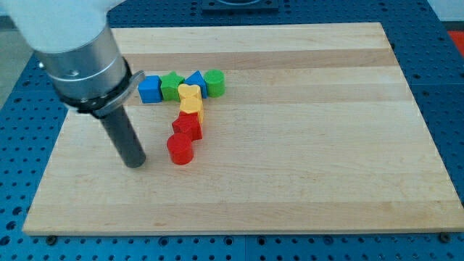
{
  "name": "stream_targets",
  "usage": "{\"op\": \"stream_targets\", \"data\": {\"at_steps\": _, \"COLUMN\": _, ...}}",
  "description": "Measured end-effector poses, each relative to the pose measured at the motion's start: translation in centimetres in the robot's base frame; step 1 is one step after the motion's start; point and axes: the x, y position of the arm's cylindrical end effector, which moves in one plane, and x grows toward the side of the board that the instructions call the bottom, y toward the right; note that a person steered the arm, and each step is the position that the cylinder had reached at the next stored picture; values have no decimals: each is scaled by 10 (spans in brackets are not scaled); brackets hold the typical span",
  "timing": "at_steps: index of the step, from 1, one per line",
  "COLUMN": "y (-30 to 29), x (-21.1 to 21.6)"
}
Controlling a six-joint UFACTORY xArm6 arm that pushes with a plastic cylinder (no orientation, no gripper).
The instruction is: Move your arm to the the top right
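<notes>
My tip [135,164] rests on the wooden board [304,145] at the view's left, a little left of the red cylinder [180,150]. Above that cylinder sits a red star-shaped block [188,127], then a yellow block [196,112] and a yellow heart-shaped block [189,95]. Along the top of this column runs a row: a blue cube [149,90], a green star-shaped block [171,85], a blue triangle [196,79] and a green cylinder [214,83]. The tip touches no block.
The arm's silver wrist [81,54] hangs over the board's upper left corner. A blue perforated table [442,65] surrounds the board on all sides.
</notes>
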Motion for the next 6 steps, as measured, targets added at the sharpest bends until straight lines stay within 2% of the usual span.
{"op": "stream_targets", "data": {"at_steps": 1, "y": 26, "x": -2}}
{"op": "stream_targets", "data": {"at_steps": 4, "y": 17, "x": 10}}
{"op": "stream_targets", "data": {"at_steps": 5, "y": 66, "x": 31}}
{"op": "stream_targets", "data": {"at_steps": 6, "y": 164, "x": 45}}
